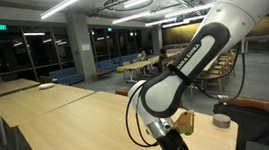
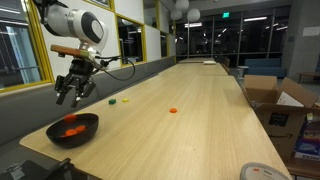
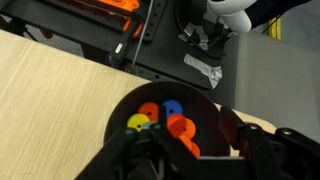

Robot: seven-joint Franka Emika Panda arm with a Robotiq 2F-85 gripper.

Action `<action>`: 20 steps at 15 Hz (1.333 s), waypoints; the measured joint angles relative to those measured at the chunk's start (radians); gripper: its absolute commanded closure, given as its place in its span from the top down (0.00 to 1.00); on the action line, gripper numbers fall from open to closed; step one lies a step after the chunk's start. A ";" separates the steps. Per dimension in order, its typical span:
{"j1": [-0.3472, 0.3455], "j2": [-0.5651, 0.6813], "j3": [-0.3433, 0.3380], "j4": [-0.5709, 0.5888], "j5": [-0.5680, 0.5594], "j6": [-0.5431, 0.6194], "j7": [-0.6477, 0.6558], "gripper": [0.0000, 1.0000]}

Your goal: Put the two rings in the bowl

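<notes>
The bowl (image 2: 72,128) stands on the near left end of the wooden table and looks dark here. It holds several small rings, orange, blue, yellow and green, which show in the wrist view (image 3: 165,118). An orange ring (image 2: 172,110) lies on the table farther along. A small yellow piece (image 2: 113,101) lies nearer the left edge. My gripper (image 2: 72,90) hangs above the bowl with its fingers spread and nothing between them. In the wrist view the gripper (image 3: 188,150) frames the bowl (image 3: 118,135) from above. The arm fills an exterior view, with the gripper (image 1: 166,137) low in it.
A small green piece (image 2: 126,101) lies beside the yellow one. A grey roll of tape (image 2: 262,172) sits at the near right edge. Cardboard boxes (image 2: 272,100) stand right of the table. A small grey round object (image 1: 221,121) sits near the table's edge.
</notes>
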 measured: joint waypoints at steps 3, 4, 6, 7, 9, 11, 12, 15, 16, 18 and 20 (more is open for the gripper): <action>-0.008 0.000 0.000 0.001 0.000 -0.008 0.001 1.00; -0.008 0.000 -0.001 0.001 0.000 -0.008 0.003 1.00; -0.010 0.000 -0.007 0.004 -0.006 0.006 0.026 1.00; -0.012 -0.001 -0.015 0.008 -0.014 0.026 0.052 1.00; -0.025 -0.008 -0.039 0.017 -0.033 0.081 0.095 1.00; -0.046 -0.028 -0.066 0.021 -0.063 0.135 0.119 1.00; -0.058 -0.043 -0.081 0.022 -0.083 0.160 0.130 1.00; -0.103 -0.082 -0.129 0.018 -0.142 0.233 0.165 1.00; -0.120 -0.088 -0.147 0.016 -0.163 0.263 0.179 1.00; -0.156 -0.085 -0.183 0.014 -0.201 0.330 0.214 1.00; -0.189 -0.062 -0.219 0.016 -0.236 0.407 0.259 1.00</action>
